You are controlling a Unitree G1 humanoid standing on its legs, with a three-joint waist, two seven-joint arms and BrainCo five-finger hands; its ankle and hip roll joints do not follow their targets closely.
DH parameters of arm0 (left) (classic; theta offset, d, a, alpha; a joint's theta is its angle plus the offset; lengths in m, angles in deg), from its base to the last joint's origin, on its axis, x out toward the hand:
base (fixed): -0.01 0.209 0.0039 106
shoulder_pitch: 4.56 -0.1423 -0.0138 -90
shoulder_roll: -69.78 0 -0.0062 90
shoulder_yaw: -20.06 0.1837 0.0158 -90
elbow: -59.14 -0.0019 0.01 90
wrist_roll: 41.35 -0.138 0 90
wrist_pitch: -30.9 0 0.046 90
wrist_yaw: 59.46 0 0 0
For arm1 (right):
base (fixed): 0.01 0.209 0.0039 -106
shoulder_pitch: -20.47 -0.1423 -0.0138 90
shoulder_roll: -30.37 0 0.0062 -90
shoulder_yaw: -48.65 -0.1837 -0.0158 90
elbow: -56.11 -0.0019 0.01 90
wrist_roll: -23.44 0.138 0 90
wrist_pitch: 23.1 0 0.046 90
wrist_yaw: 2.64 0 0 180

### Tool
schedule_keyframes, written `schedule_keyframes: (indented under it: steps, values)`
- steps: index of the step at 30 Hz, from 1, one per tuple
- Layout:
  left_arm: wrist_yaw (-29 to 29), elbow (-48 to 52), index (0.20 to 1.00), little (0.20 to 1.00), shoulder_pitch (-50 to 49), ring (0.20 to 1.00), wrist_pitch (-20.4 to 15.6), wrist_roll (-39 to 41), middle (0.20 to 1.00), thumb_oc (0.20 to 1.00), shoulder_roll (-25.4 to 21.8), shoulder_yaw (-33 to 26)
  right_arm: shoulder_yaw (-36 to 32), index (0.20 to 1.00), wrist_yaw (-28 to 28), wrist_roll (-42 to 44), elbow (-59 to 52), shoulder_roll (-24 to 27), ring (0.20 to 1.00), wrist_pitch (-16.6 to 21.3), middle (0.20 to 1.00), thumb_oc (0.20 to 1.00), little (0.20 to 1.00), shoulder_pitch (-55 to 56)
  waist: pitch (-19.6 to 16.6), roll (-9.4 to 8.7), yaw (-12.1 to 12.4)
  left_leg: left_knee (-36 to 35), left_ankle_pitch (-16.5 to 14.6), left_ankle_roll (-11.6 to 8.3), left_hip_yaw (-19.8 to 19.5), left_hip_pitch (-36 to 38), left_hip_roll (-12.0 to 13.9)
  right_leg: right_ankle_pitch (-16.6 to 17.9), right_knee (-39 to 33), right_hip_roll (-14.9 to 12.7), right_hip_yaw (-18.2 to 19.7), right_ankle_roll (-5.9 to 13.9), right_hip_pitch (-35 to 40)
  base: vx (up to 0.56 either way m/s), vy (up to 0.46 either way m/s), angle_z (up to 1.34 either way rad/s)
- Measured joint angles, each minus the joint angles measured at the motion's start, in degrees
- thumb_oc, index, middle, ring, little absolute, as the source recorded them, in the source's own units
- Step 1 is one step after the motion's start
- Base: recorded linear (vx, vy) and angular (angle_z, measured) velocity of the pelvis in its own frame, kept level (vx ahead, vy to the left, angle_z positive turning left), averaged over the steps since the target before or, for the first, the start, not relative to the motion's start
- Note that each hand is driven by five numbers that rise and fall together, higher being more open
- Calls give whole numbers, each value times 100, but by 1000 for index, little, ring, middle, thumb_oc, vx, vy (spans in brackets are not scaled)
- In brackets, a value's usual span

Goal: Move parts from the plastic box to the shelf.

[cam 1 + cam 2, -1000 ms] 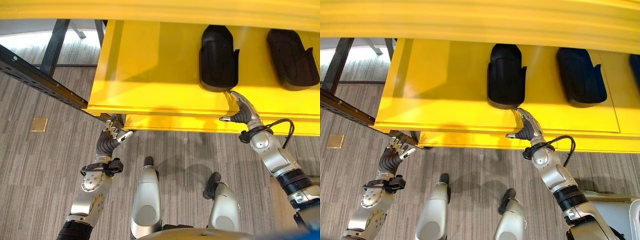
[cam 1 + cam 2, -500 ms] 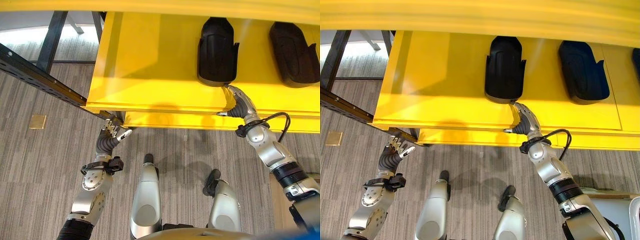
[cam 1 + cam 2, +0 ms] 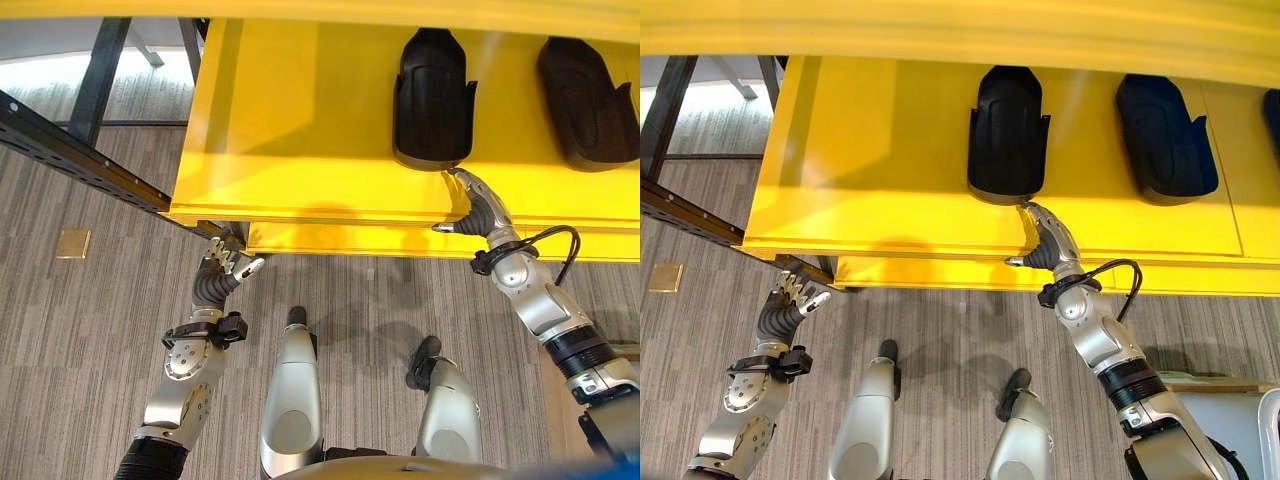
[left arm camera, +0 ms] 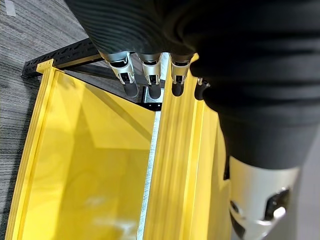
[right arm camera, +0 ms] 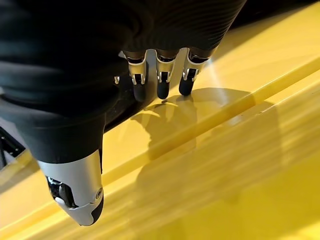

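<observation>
Yellow shelf (image 3: pixel 300 130) carries three black parts, one (image 3: pixel 432 100) at 12 o'clock touched by the right hand (image 3: pixel 478 208) (fingers straight); left hand (image 3: pixel 225 272), fingers relaxed, hangs at 8 o'clock below.

Silver-grey arms, dark ribbed wrist covers, silver dark-tipped fingers on each hand (image 3: pixel 478 207).
</observation>
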Motion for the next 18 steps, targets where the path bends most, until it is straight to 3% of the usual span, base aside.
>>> schedule_keyframes:
  steps: [8, 18]
  values:
    - [22, 0, 1000, 1000, 2, 1000, 2, -8, 1000, 1000, 10, -10, -200, 1000, -170, 245, -612, -91, 1000, 142, 1000, 1000, 1000, 626, 6, -16, -50, -3, 4, -6, 2, 13, 14, 32, -8, 24, 15, 6, 10, 0, 0, 0]
    - [28, 0, 1000, 1000, -9, 1000, 2, -10, 1000, 1000, 10, -12, -198, 1000, -231, 510, -654, -236, 1000, 174, 1000, 1000, 1000, 583, 5, -156, -23, 0, 3, -3, 3, 0, 12, 68, -71, 35, 22, 4, 13, 0, 0, 0]
